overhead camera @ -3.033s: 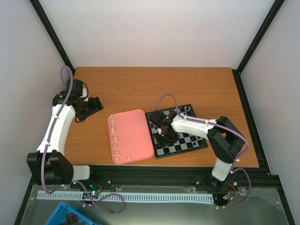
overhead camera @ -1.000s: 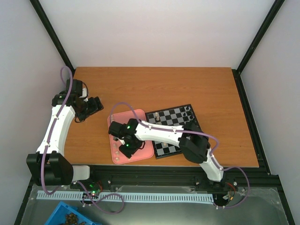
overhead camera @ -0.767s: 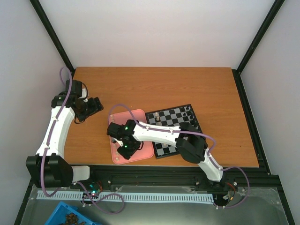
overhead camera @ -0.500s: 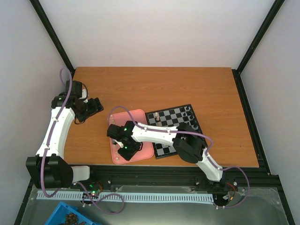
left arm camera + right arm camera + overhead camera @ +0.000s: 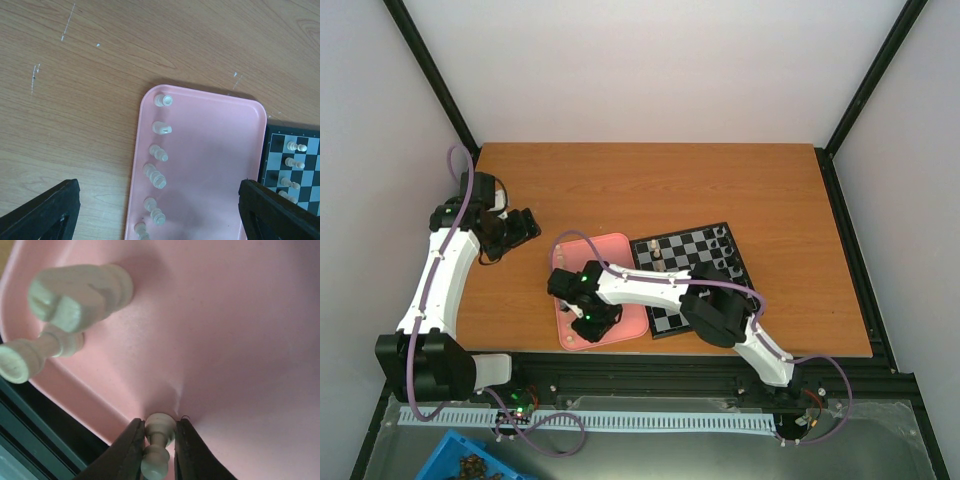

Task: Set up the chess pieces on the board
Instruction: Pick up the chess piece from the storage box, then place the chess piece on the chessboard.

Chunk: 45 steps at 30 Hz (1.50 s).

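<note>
My right gripper (image 5: 159, 440) is closing on a cream pawn (image 5: 158, 432) that stands on the pink tray (image 5: 240, 330), near its front left corner. Two more cream pieces (image 5: 75, 295) stand close by, toward the tray's left rim. In the top view the right gripper (image 5: 588, 318) is low over the tray (image 5: 620, 250). The board (image 5: 695, 275) lies right of the tray with a few cream pieces (image 5: 658, 258) on it. My left gripper (image 5: 520, 228) is open above bare table, left of the tray. Its view shows several cream pieces (image 5: 154, 175) in a row along the tray's left side.
Dark pieces (image 5: 723, 238) stand at the board's far right corner. The right arm (image 5: 660, 285) stretches across the board's near left part. A blue bin (image 5: 470, 462) sits below the table's near edge.
My right gripper has moved from over the board leftward to the tray's front left with a cream pawn between its fingers. The left arm has not moved.
</note>
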{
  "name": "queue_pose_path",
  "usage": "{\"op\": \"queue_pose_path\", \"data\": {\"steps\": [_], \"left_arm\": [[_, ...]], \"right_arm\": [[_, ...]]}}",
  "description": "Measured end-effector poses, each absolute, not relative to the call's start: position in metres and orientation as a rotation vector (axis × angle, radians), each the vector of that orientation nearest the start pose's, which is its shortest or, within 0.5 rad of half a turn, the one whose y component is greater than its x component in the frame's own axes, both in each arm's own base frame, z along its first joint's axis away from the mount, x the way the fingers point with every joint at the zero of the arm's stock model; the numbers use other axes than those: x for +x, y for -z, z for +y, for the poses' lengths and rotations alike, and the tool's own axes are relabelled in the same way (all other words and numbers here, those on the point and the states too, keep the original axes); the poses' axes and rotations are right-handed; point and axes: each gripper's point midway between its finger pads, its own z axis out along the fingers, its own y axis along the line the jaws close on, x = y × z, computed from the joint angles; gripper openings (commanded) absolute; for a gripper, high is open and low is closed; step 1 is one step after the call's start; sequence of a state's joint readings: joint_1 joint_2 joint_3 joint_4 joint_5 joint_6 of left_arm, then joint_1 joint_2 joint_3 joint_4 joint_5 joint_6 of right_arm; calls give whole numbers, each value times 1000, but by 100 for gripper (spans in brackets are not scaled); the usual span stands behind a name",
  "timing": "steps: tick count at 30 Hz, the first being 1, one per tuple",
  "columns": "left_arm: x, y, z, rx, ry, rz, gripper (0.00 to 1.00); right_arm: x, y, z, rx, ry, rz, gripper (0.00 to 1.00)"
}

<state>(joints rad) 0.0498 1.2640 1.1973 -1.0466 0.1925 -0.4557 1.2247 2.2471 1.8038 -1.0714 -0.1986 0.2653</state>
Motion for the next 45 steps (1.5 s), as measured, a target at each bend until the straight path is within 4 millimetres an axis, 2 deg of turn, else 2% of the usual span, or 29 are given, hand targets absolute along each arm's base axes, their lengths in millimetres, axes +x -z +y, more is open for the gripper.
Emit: {"op": "queue_pose_path", "data": {"steps": [3,11,15,19,22,25,28,35,39,45], "left_arm": [[297,-191,-18,-618,383,2636,88],[297,-191,-18,-617,383,2636,88],[297,-191,-18,-618,383,2636,88],[297,-191,-18,-618,382,2636,88],[297,-191,-18,-618,382,2636,88],[297,-191,-18,-618,382,2636,88],[298,-190,-18,-619,382,2638,88],[298,-189,-18,-619,381,2639,88],[299,-188,-18,-620,381,2643,88],[299,-188,-18,-621,380,2645,88]], "right_arm": [[120,-27,433,-1497,-301,2848,3],[128,-29,427,-1469,-238,2849,3],[141,-34,414,-1394,-176,2860,3],[162,-60,375,-1221,-137,2884,3],[181,-87,335,-1034,-146,2898,3],[196,-99,294,-859,-124,2919,3],[193,-91,263,-767,-59,2968,3],[168,-66,233,-699,-5,3060,3],[161,-57,229,-670,-18,3084,3],[164,-51,235,-635,-60,3067,3]]}}
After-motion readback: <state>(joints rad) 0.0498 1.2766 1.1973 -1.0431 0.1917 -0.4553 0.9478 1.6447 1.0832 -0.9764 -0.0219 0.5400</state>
